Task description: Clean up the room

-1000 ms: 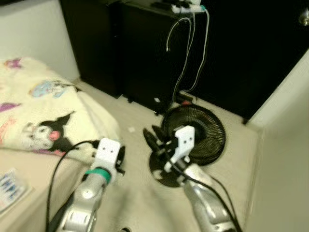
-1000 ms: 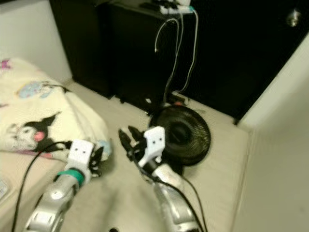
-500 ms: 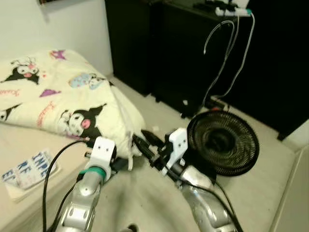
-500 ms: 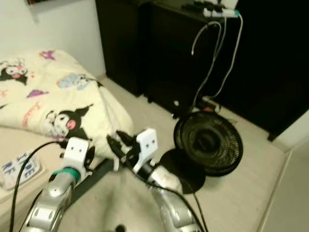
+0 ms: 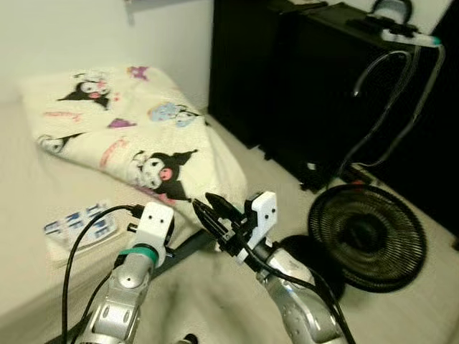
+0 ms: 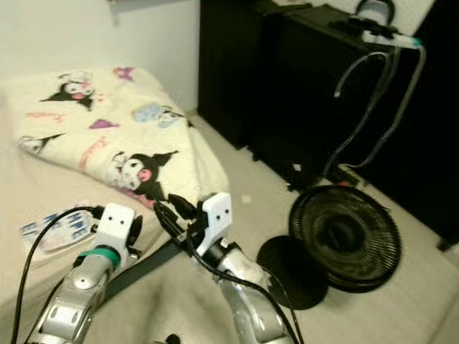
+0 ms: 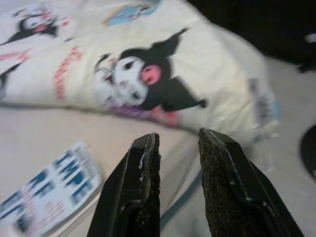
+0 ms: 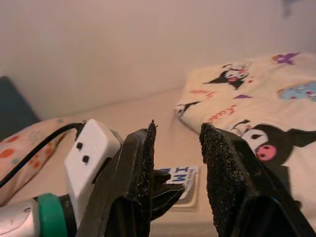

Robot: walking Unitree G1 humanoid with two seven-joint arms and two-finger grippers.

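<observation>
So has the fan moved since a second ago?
No. The fan still stands before the black cabinet, under the hanging cables; the camera turned.

White wall (image 5: 86,36), beige floor (image 5: 423,315), black cabinets (image 5: 301,79), bed (image 5: 29,193) at left.

I see a soft, matt cloth blanket (image 5: 122,136) printed with cartoon figures, lying on a smooth beige sheet (image 5: 29,208). The booklet (image 5: 75,226) looks like glossy paper. My 2 arms are brushed silver metal with white plastic housings; the left gripper (image 7: 178,148) has rough, grainy black pads (image 7: 219,173). The fan (image 5: 367,238) has a black wire grille, and the cabinet (image 5: 315,86) is matt black.
</observation>
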